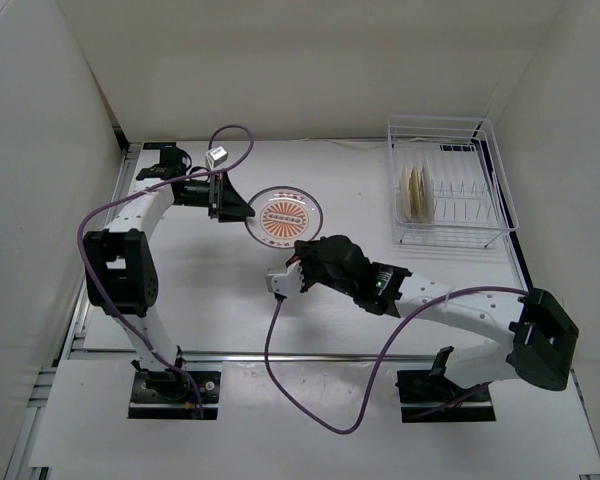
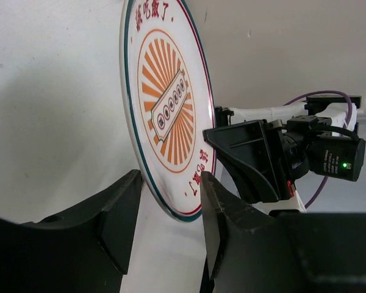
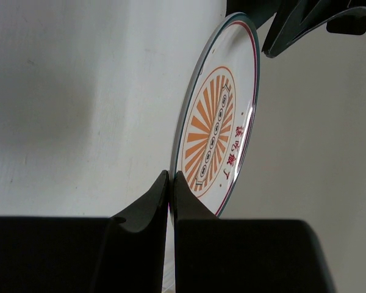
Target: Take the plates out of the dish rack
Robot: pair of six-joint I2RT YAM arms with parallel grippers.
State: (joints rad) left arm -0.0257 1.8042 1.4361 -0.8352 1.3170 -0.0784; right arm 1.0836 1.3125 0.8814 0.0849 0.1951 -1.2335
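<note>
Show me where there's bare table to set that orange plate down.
Bare table lies between the orange plate and the dish rack, and at the near left beside the left arm. The centre is crowded: the left gripper and right gripper meet at the plate.

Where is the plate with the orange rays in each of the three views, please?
Top external: orange plate, at the centre of the picture.
Left wrist: upper middle, cut by the top edge.
Right wrist: middle, leaning right toward the top.
Shared landmark: the strip of small circles on its centre.
</note>
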